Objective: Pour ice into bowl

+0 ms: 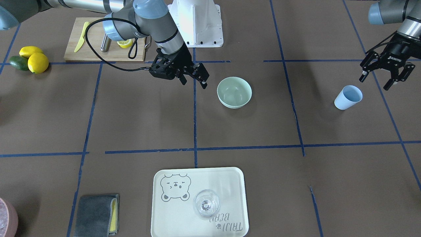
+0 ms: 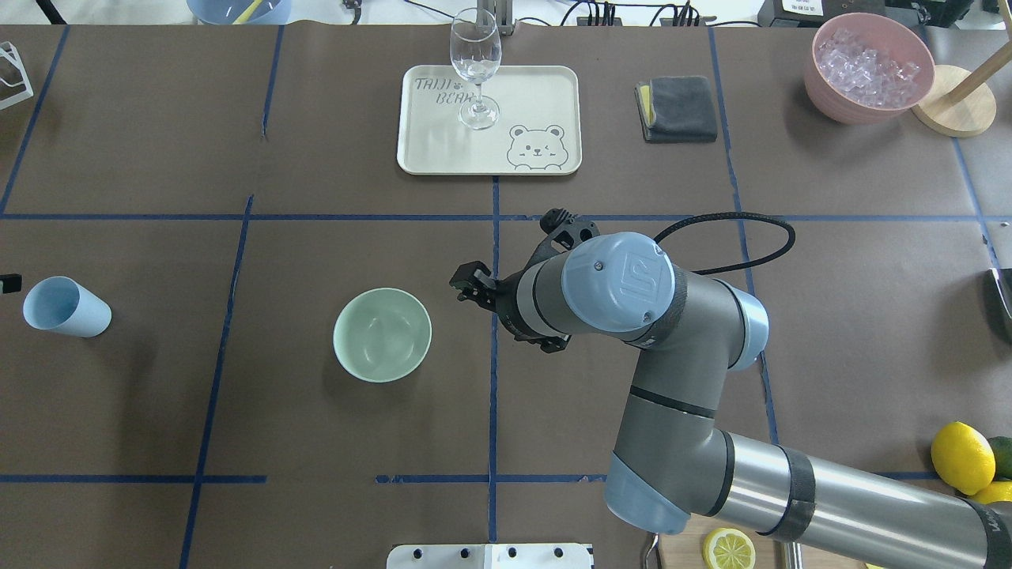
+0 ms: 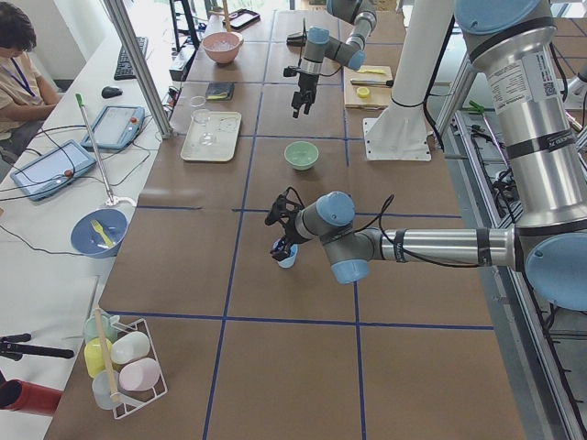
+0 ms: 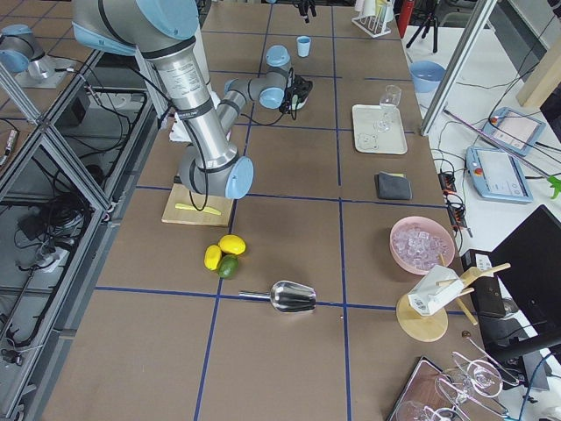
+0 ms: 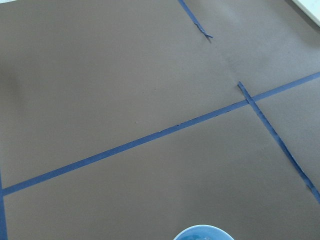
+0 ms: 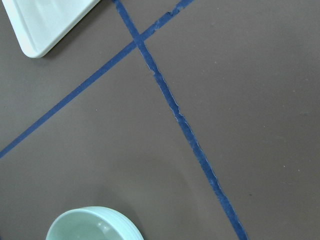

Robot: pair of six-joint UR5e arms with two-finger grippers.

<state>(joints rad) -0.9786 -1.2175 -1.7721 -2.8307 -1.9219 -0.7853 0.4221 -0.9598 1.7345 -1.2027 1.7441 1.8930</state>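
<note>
Locating the ice point(image 2: 868, 65): the only cubes in view are heaped in the pink bowl point(image 2: 830, 107), at the table's far corner on the robot's right, on the operators' side. The bowl point(image 1: 234, 104) stands upright near the table's middle, and no ice shows inside it.

The right gripper point(image 1: 194, 82) hangs just beside the bowl, on the robot's right of it. It does not touch the bowl; its fingers are spread and hold nothing. The left gripper point(image 1: 375, 82) hangs over the cup point(image 1: 347, 98), well to the robot's left of the bowl. Its fingers are also spread and empty, and no ice shows in the cup.

Governing relation: the ice lies to the right of the right gripper and beyond it, well apart. The left gripper is farther off, with the bowl between it and the ice. The right arm is therefore judged the nearer for the fetch.

A scoop point(image 4: 294, 296) lies at the table's right end. Its long axis runs across the table, handle toward the robot's side.
</note>
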